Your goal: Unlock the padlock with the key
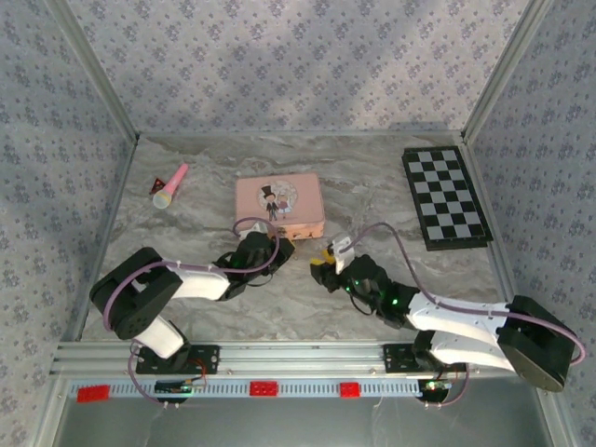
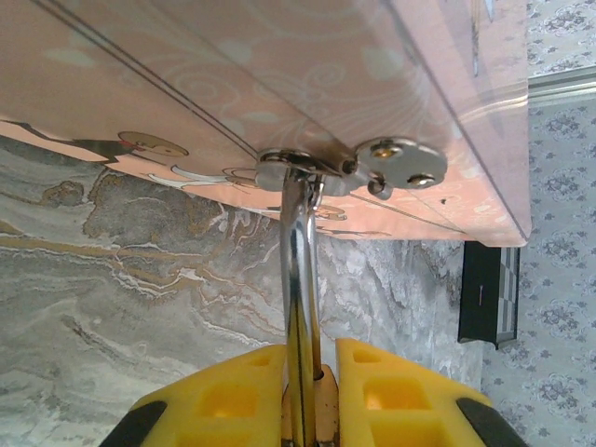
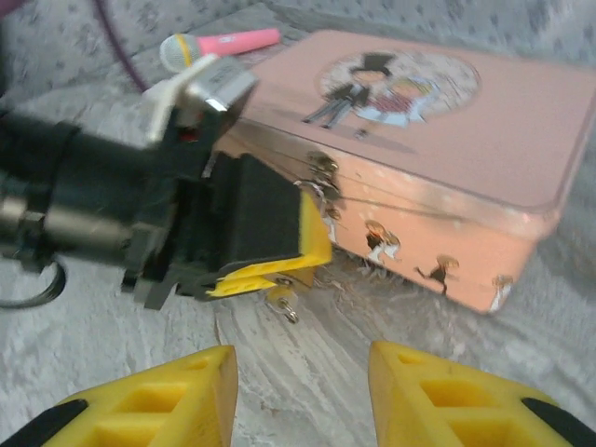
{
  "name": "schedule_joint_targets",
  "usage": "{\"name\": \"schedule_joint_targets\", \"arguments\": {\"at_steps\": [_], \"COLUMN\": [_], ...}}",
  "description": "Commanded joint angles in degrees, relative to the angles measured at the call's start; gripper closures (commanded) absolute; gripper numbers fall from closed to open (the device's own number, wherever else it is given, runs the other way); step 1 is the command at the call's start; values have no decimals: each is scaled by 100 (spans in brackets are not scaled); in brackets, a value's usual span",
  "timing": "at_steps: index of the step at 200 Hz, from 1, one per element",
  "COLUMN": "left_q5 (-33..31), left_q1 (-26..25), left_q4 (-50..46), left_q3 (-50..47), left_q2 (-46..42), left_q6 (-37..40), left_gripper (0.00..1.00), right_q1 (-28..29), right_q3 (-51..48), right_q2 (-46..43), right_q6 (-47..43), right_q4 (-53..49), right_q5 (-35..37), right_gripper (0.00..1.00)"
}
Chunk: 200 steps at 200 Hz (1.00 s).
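At clasp (image 2: 291, 168) of tin (image 2: 279, 74), padlock (image 2: 300, 279) in left hand (image 2: 310, 372)

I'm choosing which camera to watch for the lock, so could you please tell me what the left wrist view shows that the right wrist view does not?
Left wrist: the padlock's silver loop, seen pinched between the yellow fingers, and the chessboard at the right. Right wrist: the tin's lid picture, the toy microphone behind it, and the open right gripper, nothing between its fingers. Both: the pink tin, its clasp, the shut left gripper and the marble table.
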Motion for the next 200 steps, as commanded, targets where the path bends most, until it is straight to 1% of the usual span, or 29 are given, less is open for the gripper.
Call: {"name": "schedule_joint_targets", "arguments": {"at_steps": [1,17,42,82,118,144,200], "left_q5": [83,104,139,189,220,213,212], "left_q1": [16,17,17,3,0,-40,-57], "left_q4": [495,538,583,598,592,601,636], "left_q3": [220,214,188,174,183,184,183], "left_q2": [-68,-66,-78,-121,-125,-127,-145], "left_q6": [11,-13,-41,-68,-110,-144,-200], "left_gripper": [100,100,100,100,100,100,100], "right_q1": [272,407,469,472,483,492,390], "right_q3": [-145,-223,-257,-139,-23,124,239], "right_q2": [175,421,980,2071,2842,3246,3640], "right_q6": [-1624,-2097,-2633,-3206,-3460,-3573,-3521], "right_q4": [646,1087,1724,2693,3525,3754,4107], "right_q5": [580,614,552,686,888,913,981], "right_gripper": [58,58,58,65,66,66,69]}}
